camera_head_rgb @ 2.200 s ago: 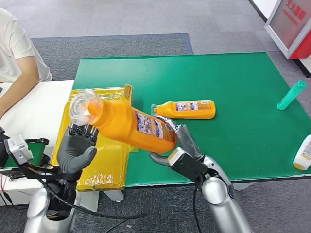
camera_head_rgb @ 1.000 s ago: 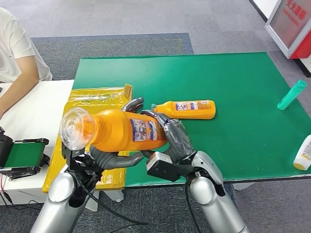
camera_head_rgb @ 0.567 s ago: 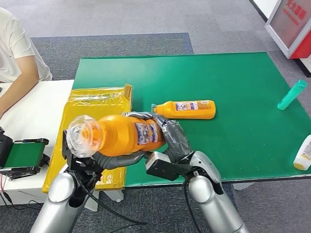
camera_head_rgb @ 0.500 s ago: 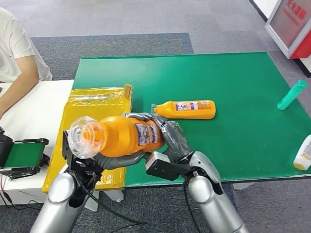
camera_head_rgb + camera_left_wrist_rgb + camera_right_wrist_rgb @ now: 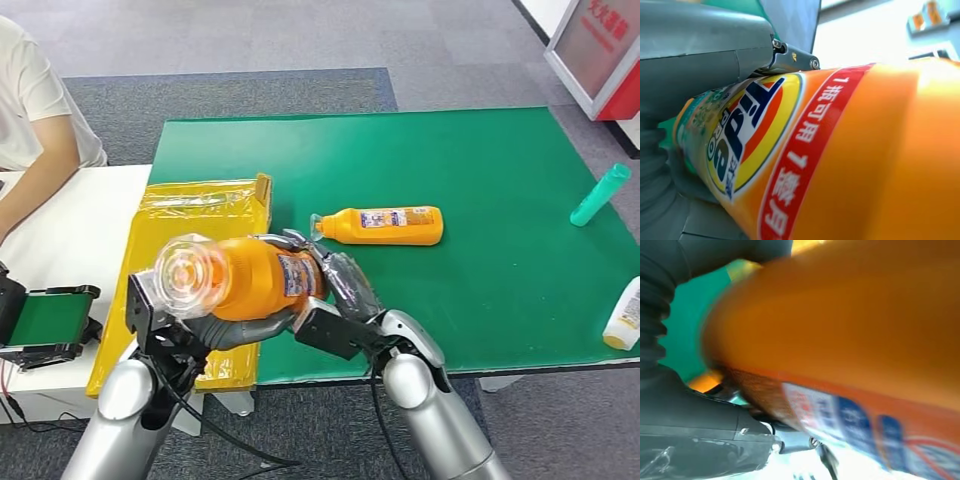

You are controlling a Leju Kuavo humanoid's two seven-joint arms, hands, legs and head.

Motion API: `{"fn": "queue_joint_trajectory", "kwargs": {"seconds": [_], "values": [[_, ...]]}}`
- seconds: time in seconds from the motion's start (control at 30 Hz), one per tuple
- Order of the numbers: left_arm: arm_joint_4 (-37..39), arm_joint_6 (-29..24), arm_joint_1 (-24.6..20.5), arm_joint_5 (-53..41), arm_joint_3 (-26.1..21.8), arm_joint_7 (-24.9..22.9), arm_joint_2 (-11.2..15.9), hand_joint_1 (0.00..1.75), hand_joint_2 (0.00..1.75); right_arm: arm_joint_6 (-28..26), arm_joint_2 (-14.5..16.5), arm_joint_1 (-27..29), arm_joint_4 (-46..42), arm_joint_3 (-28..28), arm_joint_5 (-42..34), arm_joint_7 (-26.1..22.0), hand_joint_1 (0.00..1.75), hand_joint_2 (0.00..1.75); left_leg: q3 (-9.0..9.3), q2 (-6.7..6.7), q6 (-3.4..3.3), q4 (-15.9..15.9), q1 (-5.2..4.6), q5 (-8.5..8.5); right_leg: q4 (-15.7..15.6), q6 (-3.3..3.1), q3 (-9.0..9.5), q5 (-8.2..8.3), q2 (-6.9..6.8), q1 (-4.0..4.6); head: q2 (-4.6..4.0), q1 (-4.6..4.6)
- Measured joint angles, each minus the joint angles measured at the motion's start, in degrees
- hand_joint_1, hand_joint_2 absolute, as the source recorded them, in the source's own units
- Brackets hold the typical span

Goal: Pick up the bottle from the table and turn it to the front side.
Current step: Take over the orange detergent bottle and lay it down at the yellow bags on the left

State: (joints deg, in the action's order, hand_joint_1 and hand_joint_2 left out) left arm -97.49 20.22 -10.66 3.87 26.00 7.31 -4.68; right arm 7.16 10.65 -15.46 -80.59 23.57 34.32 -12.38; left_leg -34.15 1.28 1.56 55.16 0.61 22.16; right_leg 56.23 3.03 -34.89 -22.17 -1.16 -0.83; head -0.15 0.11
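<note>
Orange "PRO" bottle gripped by left robot hand and right robot hand.

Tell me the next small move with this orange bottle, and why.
Probably let go with the right hand and let the left hand take the orange bottle: the head view shows its small-print label, while the big logo faces the left wrist camera.
</note>
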Motion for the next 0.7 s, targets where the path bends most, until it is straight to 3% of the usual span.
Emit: {"fn": "queue_joint_trajectory", "kwargs": {"seconds": [0.23,0.5,0.7], "values": [[-3.84,-6.36,0.44,-13.94,-4.44,0.91,-1.23,1.75,1.75,1.23,0.07,1.24,2.69,-4.43,-4.29,3.07,0.00,1.75,-0.12,-0.02,-0.10,0.00,-0.01,-0.08,0.01,-0.02,-0.05,0.06,-0.05,-0.01,0.00,0.01],[-8.41,-15.99,0.60,-41.59,-14.05,-0.91,-3.82,1.75,1.75,2.37,0.06,4.73,-11.09,-9.41,-4.89,4.35,0.00,1.75,-0.15,-0.02,-0.09,0.00,0.00,-0.08,0.01,-0.02,-0.11,0.04,-0.05,0.01,0.00,0.01],[-9.28,-17.58,0.61,-45.99,-17.47,-1.01,-5.14,1.75,1.75,2.61,0.06,6.05,-17.66,-10.30,-5.03,4.27,0.00,1.75,-0.16,-0.02,-0.09,0.00,-0.01,-0.08,0.01,-0.02,-0.10,0.05,-0.05,0.00,0.00,0.02]]}}
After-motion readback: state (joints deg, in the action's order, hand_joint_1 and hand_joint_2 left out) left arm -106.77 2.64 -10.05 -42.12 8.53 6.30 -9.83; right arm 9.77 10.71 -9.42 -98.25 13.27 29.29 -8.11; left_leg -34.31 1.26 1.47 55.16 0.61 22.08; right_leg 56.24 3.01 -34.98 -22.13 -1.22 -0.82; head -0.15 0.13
